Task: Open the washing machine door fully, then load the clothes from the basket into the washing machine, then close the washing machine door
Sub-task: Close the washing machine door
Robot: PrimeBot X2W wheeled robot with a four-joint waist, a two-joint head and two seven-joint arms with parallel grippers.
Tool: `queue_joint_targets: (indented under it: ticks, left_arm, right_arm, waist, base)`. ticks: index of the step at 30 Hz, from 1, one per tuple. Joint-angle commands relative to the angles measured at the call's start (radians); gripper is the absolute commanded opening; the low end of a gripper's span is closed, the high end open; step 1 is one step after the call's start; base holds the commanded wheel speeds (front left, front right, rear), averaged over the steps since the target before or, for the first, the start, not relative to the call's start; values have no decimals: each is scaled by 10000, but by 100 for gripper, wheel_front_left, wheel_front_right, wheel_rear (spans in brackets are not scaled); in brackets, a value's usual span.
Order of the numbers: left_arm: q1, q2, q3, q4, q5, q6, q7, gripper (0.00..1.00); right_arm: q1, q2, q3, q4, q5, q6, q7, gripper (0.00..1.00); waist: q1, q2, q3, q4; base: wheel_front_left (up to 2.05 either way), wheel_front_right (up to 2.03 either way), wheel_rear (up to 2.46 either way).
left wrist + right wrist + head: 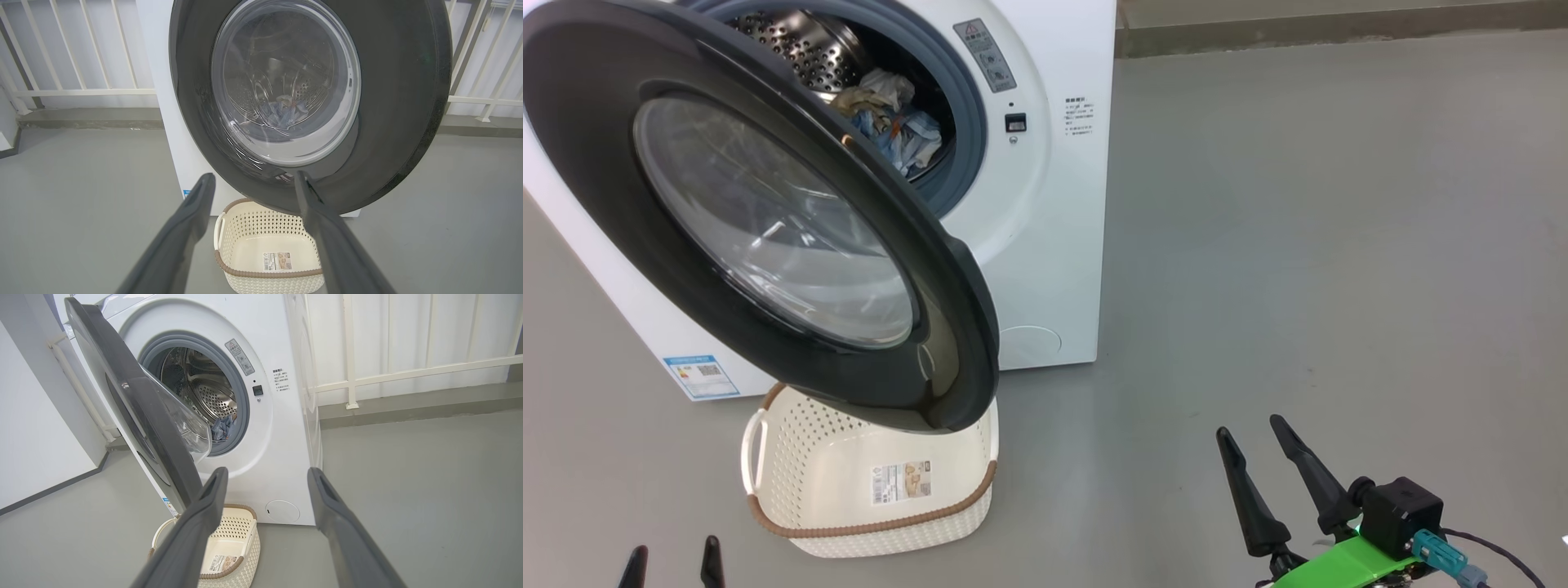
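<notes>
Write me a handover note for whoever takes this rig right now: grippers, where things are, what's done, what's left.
Left gripper: open, empty, near the basket.
Right gripper: open, empty, off to the right.
Clothes: inside the washing machine.
Basket: holds just its label.
Door: partly open, above the basket.
Done: loading.
Left: close the door.
</notes>
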State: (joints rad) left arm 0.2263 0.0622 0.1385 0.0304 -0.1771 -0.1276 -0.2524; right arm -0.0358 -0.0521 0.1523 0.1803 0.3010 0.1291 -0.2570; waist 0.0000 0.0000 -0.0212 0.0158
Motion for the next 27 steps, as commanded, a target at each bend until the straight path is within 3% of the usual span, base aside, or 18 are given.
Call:
queue_joint_targets:
  ticks: [1,25,26,27]
  left_arm:
    - [-268,38,407,-267,89,-24,-93,100]
    - [-322,-31,340,-465,58,-30,-93,100]
    - [-321,-32,331,-474,48,-30,-93,100]
    - [-316,-33,323,-476,26,-30,-93,100]
  right_arm:
    - [-142,19,246,-202,-154,16,-48,100]
    - [-142,19,-59,-43,-791,16,-48,100]
    - [-141,19,-68,-54,-783,16,-48,98]
    - [-134,19,-84,-65,-771,16,-48,66]
  waist:
    - [0,0,8,-8]
    - [0,0,22,-17]
    - [0,0,25,-13]
    - [0,0,27,-9]
  base:
    - [0,0,0]
    - [0,0,0]
    - [0,0,0]
    - [0,0,0]
